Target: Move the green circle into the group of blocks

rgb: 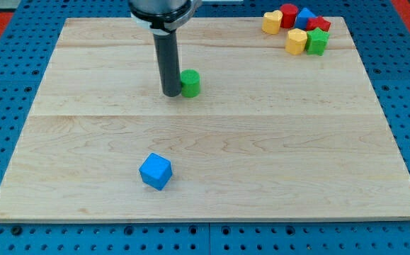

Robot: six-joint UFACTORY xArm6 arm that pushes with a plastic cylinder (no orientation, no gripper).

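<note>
— Green circle (190, 83), where was it on your board?
— Upper middle, your tip (171, 93) touching its left side. No gripper on the rod, so no jaw state.
— Open room?
— Bare wooden board (275, 156) ran right to the group (298, 28) in the top-right corner, near the edge. Blue cube (155, 171) sat low, well apart.

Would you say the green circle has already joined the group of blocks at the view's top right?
No, the green circle sits mid-board right beside my tip, far from the group, whose green star lies at the view's top right.
</note>
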